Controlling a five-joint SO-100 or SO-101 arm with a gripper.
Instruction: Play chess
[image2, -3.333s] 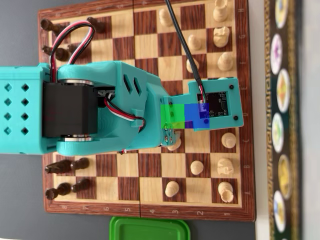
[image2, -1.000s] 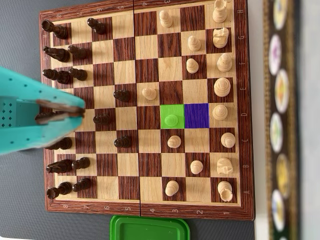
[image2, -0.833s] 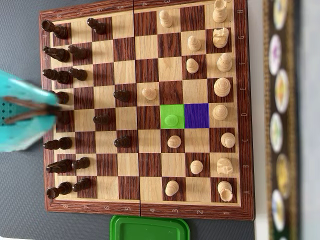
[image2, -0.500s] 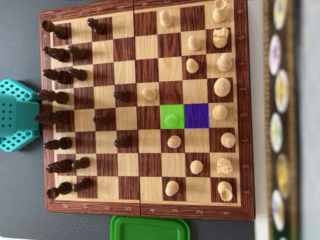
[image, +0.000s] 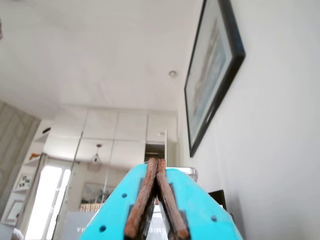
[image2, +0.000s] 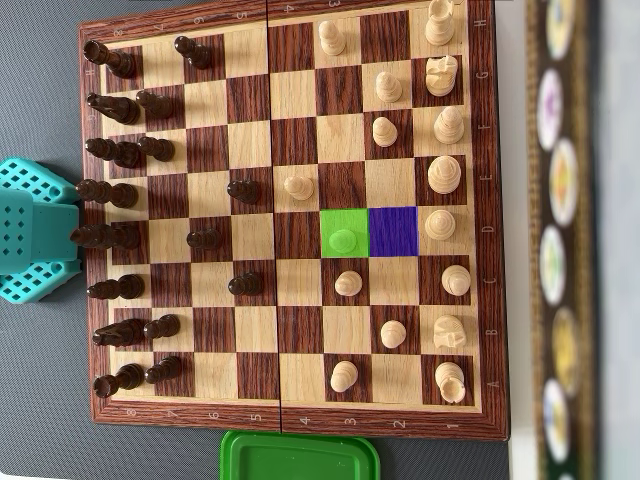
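Note:
The wooden chessboard (image2: 290, 421) fills the overhead view, with dark pieces (image2: 110, 190) along its left side and light pieces (image2: 444, 175) on the right. A light pawn (image2: 343, 240) stands on a green-tinted square. The purple-tinted square (image2: 393, 231) beside it is bare. My teal arm (image2: 35, 245) sits folded at the board's left edge, off the squares. In the wrist view my gripper (image: 155, 161) points up at the room, its brown pads (image: 142, 200) pressed together with nothing between them.
A green plastic lid (image2: 300, 458) lies just below the board's lower edge. A dark strip with round patterns (image2: 560, 240) runs down the right side. The wrist view shows a framed picture (image: 212, 70) on a white wall.
The arm has pulled back from over the board's middle to the left edge. The pawn it covered now stands free on the green square. Nothing has moved in the last half second.

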